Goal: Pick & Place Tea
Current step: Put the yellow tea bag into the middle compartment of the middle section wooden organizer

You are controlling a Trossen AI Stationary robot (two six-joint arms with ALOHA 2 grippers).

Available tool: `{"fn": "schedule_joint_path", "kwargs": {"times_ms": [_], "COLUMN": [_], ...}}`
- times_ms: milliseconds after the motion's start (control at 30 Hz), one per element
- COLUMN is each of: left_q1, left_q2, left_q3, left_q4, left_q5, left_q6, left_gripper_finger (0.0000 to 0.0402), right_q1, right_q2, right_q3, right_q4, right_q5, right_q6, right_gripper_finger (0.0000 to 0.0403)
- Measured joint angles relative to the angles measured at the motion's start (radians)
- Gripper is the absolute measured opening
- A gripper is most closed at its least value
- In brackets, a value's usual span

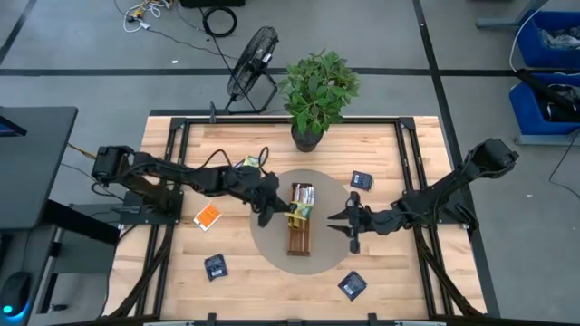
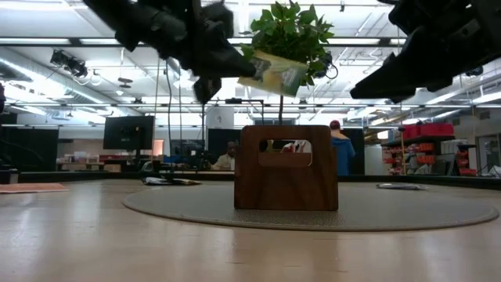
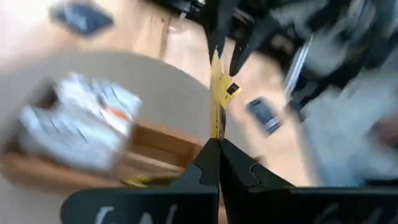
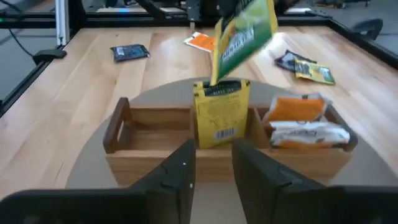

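— Butcher-block tabletop [image 1: 227, 149] under you, then. What's on its left side?

— Starting there: an orange sachet [image 1: 207, 216] flat on the wood and a dark one [image 1: 216, 266] nearer the front edge. My left gripper [image 1: 272, 210] is clenched on a green-yellow sachet [image 2: 272, 74], hanging it in the air just above the wooden tray [image 2: 286, 168].

— And the tray?

— It sits on a round grey mat [image 1: 328, 256] mid-table. A yellow sachet [image 4: 221, 112] stands upright in one compartment; orange and white ones [image 4: 303, 121] lie in the next.

— The right?

— My right gripper [image 1: 353, 220] waits beside the mat, fingers apart, empty. Two more dark sachets [image 1: 362, 179] [image 1: 352, 285] lie there.

— Beyond?

— A potted plant [image 1: 317, 95] at the far edge, a floor fan [image 1: 251, 65] behind, and people [image 2: 340, 153] in the workshop.
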Motion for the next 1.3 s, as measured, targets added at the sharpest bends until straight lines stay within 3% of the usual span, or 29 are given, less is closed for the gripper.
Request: {"fn": "schedule_joint_path", "kwargs": {"times_ms": [100, 300, 500, 1033, 1300], "left_q1": [-0.007, -0.046, -0.075, -0.111, -0.099], "left_q2": [0.0, 0.0, 0.004, 0.069, 0.072], "left_q3": [0.063, 0.153, 0.157, 0.155, 0.155], "left_q4": [-0.121, -0.293, -0.322, -0.363, -0.362], "left_q5": [-0.052, -0.344, -0.373, -0.44, -0.41], "left_q6": [0.344, 0.868, 1.35, 1.902, 2.014], "left_gripper_finger": [0.0001, 0.0001, 0.0001, 0.0001, 0.0002], "right_q1": [0.0, 0.0, 0.0, 0.0, 0.0], "right_q2": [0.0, 0.0, 0.0, 0.0, 0.001], "right_q3": [-0.015, -0.019, -0.019, -0.019, -0.019], "right_q4": [0.026, 0.044, 0.044, 0.038, 0.043], "right_q5": [0.0, 0.0, 0.0, 0.045, 0.053], "right_q6": [0.03, 0.047, 0.044, 0.11, 0.146], "right_gripper_finger": [0.0111, 0.0111, 0.0111, 0.0111, 0.0111]}}
